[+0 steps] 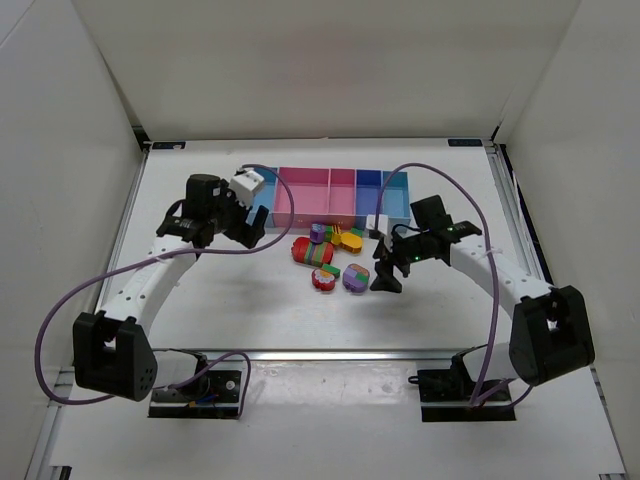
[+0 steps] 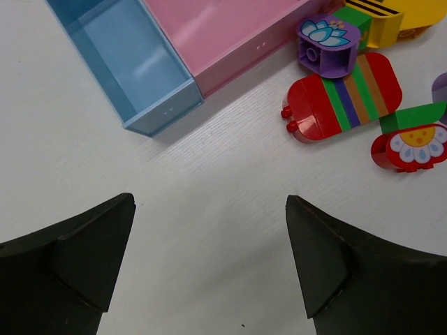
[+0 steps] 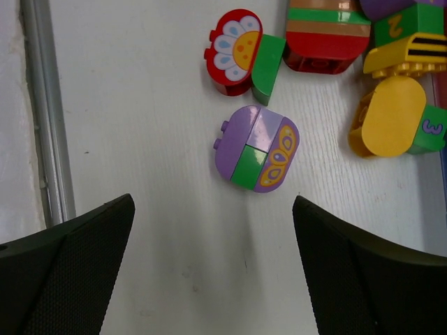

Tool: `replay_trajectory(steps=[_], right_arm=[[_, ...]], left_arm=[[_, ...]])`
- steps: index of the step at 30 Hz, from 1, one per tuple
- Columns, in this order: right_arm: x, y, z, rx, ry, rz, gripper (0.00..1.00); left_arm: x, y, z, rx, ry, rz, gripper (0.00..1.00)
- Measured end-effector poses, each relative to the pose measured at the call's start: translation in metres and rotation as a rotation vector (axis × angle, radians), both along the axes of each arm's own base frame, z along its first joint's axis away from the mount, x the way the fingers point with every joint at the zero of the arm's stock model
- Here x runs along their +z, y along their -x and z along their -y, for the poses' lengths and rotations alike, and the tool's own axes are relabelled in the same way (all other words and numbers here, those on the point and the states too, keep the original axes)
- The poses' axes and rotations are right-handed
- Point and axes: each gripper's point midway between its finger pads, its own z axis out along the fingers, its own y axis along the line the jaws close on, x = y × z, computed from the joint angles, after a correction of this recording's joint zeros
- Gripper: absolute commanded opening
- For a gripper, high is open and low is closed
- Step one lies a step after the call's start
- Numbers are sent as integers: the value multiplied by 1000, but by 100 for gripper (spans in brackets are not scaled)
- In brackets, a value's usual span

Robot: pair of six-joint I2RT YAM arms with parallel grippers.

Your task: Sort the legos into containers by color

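The containers stand in one row at the back: light blue, wide pink, narrower pink, dark blue, light blue. The legos lie in a cluster just in front of them: a red striped chunk, a red flower brick, a purple-green chunk, yellow bricks. My left gripper is open and empty over bare table near the left light blue bin; the striped chunk is off to its right. My right gripper is open and empty, with the purple-green chunk just ahead of its fingertips.
A metal rail runs along the table's edge, and another lies along the front. Purple cables loop from both arms. White walls close in the back and both sides.
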Motion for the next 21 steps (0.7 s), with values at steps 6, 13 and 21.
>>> replay_trajectory(steps=[6,13,21], right_arm=[[-3,-3,-13,-81,37,-37,97],[-17,2,-18,-132,75,-72,99],[-37,-6,-13,-203,137,-117,98]], left_arm=[[-5,-5,-11,83,-19,1,99],[-7,-6,-17,130,-25,-2,100],[-8,-3,-14,142,-1,-23,99]])
